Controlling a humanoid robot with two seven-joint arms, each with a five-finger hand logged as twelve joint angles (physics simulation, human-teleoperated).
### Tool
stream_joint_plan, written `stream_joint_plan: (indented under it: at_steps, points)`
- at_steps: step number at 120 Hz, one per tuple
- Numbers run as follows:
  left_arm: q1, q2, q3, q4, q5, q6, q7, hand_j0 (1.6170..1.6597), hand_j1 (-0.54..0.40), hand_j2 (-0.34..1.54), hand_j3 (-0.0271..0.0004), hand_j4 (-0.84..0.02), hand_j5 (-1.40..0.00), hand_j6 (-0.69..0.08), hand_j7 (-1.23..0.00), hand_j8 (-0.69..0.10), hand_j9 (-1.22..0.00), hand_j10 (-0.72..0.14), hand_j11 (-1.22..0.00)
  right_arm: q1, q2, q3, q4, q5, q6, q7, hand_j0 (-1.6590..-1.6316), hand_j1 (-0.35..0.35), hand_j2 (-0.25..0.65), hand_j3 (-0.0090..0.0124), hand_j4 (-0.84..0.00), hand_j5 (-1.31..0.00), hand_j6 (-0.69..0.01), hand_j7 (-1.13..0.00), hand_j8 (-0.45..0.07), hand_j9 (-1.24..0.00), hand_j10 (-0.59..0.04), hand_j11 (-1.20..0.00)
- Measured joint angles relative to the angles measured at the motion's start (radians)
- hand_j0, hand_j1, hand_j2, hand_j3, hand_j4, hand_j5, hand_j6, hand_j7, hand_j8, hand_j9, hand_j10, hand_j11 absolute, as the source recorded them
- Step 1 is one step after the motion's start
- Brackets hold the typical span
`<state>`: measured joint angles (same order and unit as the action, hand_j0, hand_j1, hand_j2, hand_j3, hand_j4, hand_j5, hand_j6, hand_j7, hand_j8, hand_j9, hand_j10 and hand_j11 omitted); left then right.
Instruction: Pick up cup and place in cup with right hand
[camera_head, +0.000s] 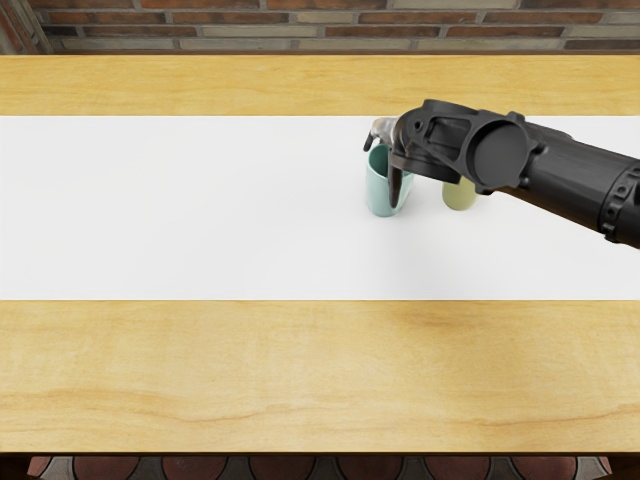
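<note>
Teal cup (378, 192) stands upright at the right hand (402, 152); whether gripped, I cannot tell.

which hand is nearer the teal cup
Right: the right hand is at the teal cup, overlapping its rim in this view; the left hand is out of view.
</note>
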<state>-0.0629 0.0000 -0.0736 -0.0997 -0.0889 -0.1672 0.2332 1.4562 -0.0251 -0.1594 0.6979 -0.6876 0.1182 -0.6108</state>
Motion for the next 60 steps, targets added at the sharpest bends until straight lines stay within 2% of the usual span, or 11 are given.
stream_joint_plan:
  at_steps: [15, 21, 26, 30, 35, 41, 43, 48, 51, 56, 60]
  points:
    - [0.0, 0.0, 0.0, 0.0, 0.0, 0.0, 0.0, 1.6581, 0.349, 0.0, -0.0001, 0.0, 0.0, -0.001, 0.0, 0.0, 0.0, 0.0, 0.0, -0.001, 0.0, -0.001, -0.001, -0.004, -0.002, 0.0, -1.6562, -0.007, -0.05, 0.0, -0.343, -0.44, -0.342, -0.44, -0.33, -0.45, -0.329, -0.45]
    - [0.0, 0.0, 0.0, 0.0, 0.0, 0.0, 0.0, 1.6581, 0.349, 0.0, -0.0001, 0.0, 0.0, -0.001, 0.0, 0.0, 0.0, 0.0, 0.0, -0.001, 0.0, -0.003, -0.001, -0.006, -0.002, 0.0, -1.6548, 0.002, -0.082, -0.0014, -0.368, -0.48, -0.366, -0.48, -0.351, -0.49, -0.356, -0.49]
    - [0.0, 0.0, 0.001, 0.0, 0.0, 0.0, 0.0, 1.6581, 0.349, 0.0, -0.0001, 0.0, 0.0, -0.001, 0.0, 0.0, 0.0, 0.0, 0.0, -0.001, 0.0, -0.005, -0.001, -0.008, -0.002, 0.0, -1.6534, 0.009, -0.099, -0.0025, -0.391, -0.51, -0.387, -0.51, -0.346, -0.52, -0.38, -0.52]
    - [0.0, 0.0, 0.0, 0.0, 0.0, 0.0, 0.0, 1.6581, 0.349, 0.0, -0.0001, 0.0, 0.0, -0.001, 0.0, 0.0, 0.0, 0.0, 0.0, -0.001, -0.001, -0.005, -0.001, -0.008, -0.002, 0.0, -1.6528, 0.019, -0.112, -0.0002, -0.4, -0.54, -0.378, -0.53, -0.326, -0.54, -0.391, -0.55]
    - [0.0, 0.0, 0.0, 0.0, 0.0, 0.0, 0.0, 1.658, 0.349, 0.0, -0.0001, 0.0, 0.0, -0.001, 0.0, 0.0, 0.0, 0.0, 0.0, -0.001, -0.001, -0.006, -0.001, -0.006, -0.001, 0.0, -1.6516, 0.027, -0.135, -0.0004, -0.411, -0.58, -0.36, -0.56, -0.301, -0.58, -0.401, -0.58]
    - [0.0, 0.0, 0.0, 0.0, 0.0, 0.0, 0.0, 1.658, 0.349, 0.0, 0.0, 0.0, 0.0, 0.0, 0.0, 0.0, 0.0, 0.0, 0.0, 0.0, -0.001, -0.007, 0.0, -0.005, 0.0, -0.001, -1.6512, 0.057, -0.113, 0.0007, -0.421, -0.62, -0.32, -0.6, -0.275, -0.62, -0.377, -0.62]
    - [0.0, 0.0, 0.0, 0.0, 0.0, 0.0, 0.0, 1.658, 0.349, 0.0, -0.0001, 0.0, 0.0, 0.0, 0.0, 0.0, 0.0, 0.0, 0.0, 0.0, -0.001, -0.007, 0.001, -0.005, 0.0, -0.001, -1.6506, 0.055, -0.125, -0.0007, -0.424, -0.63, -0.318, -0.61, -0.271, -0.63, -0.371, -0.63]
    - [0.0, 0.0, 0.0, 0.0, 0.0, 0.0, 0.0, 1.6581, 0.349, 0.0, -0.0001, 0.0, 0.0, 0.0, 0.0, 0.0, 0.0, 0.0, 0.0, 0.001, -0.001, -0.008, 0.002, -0.004, 0.0, -0.001, -1.6496, 0.053, -0.136, 0.0, -0.432, -0.66, -0.297, -0.63, -0.244, -0.66, -0.365, -0.66]
    - [0.0, 0.0, 0.0, 0.0, 0.0, 0.0, 0.0, 1.6581, 0.349, 0.0, -0.0001, 0.0, 0.0, 0.0, 0.0, 0.0, 0.0, 0.0, 0.0, 0.001, -0.001, -0.009, 0.004, -0.003, 0.0, 0.0, -1.6494, 0.061, -0.125, -0.0009, -0.44, -0.67, -0.291, -0.64, -0.234, -0.67, -0.355, -0.67]
    - [0.0, 0.0, 0.0, 0.0, 0.0, 0.0, 0.0, 1.6581, 0.349, 0.0, 0.0, 0.0, 0.0, 0.0, 0.0, 0.0, 0.0, 0.0, 0.0, 0.003, -0.001, -0.01, 0.008, -0.004, 0.001, -0.001, -1.6497, 0.078, -0.068, -0.0004, -0.455, -0.68, -0.274, -0.66, -0.219, -0.68, -0.342, -0.69]
    - [0.0, 0.0, 0.001, 0.0, 0.0, 0.0, 0.0, 1.6581, 0.349, 0.0, 0.0, 0.0, 0.0, 0.0, 0.0, 0.0, 0.0, 0.0, 0.0, 0.003, -0.001, -0.011, 0.01, -0.004, 0.001, -0.001, -1.6497, 0.09, -0.068, -0.0002, -0.463, -0.69, -0.263, -0.67, -0.211, -0.69, -0.327, -0.7]
